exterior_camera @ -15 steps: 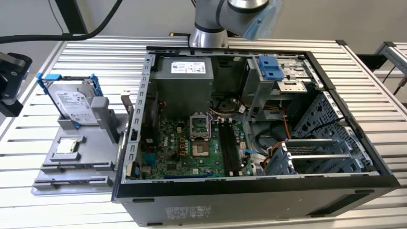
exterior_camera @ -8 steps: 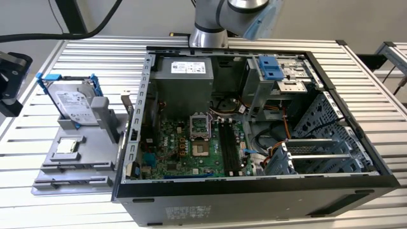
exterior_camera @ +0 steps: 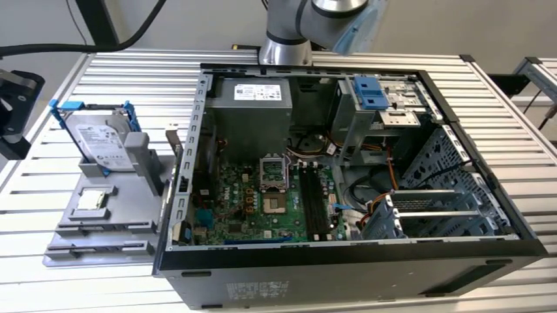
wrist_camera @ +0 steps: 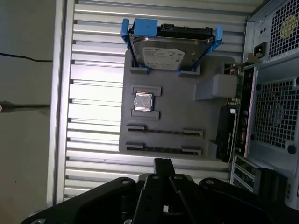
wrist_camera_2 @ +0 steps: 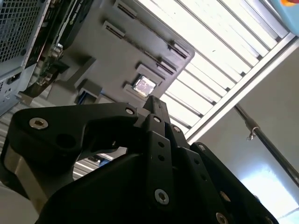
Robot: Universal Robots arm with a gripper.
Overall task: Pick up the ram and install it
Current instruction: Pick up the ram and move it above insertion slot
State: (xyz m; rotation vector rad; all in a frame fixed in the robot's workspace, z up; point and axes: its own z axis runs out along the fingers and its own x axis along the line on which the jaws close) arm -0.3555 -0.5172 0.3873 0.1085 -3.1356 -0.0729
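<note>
The ram was, I think, the thin dark strip standing on its edge in a slot of the gray holder. The holder sat on the tabletop, just beside the computer case. Only the strip's top edge showed. The black tool hung near it, closed on nothing.
</note>
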